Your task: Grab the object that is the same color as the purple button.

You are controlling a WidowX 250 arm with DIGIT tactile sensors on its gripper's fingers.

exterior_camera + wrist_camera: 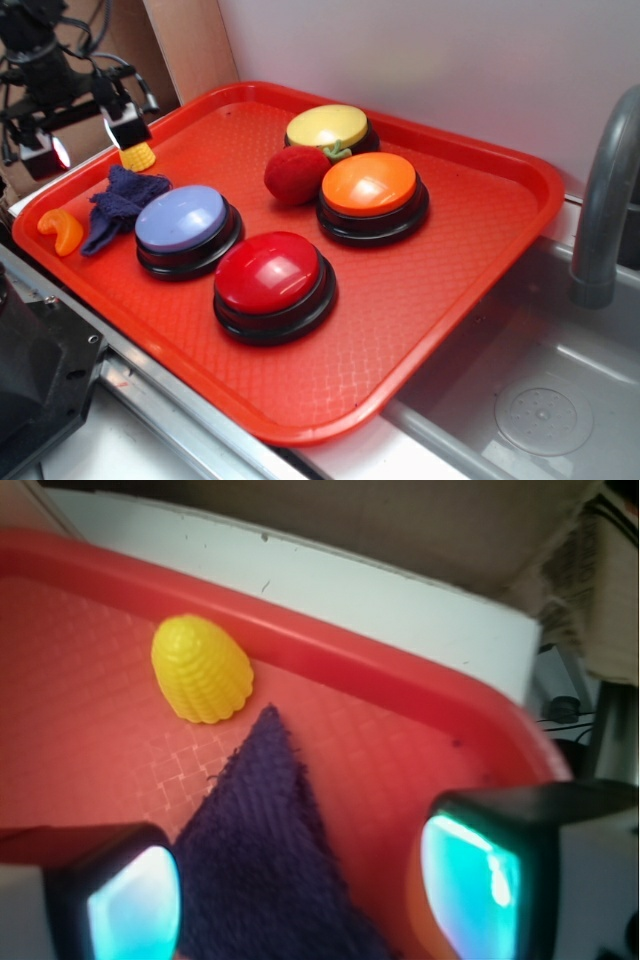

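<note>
The object, a dark purple-blue knit rag (118, 203), lies crumpled on the red tray (480, 240) just left of the purple button (183, 220), whose dome is pale lavender on a black base. In the wrist view the rag (262, 860) spreads between my two fingers and nearer the left one. My gripper (300, 895) is open and hovers above the rag without touching it. In the exterior view the gripper (88, 140) hangs over the tray's far left corner, above the rag.
A yellow toy corn (138, 155) (201, 670) sits by the tray rim beyond the rag. An orange curved piece (62, 230) lies left of it. Red (270, 275), orange (370, 188) and yellow (328, 127) buttons and a red strawberry (296, 175) fill the tray. A sink with faucet (605, 190) lies right.
</note>
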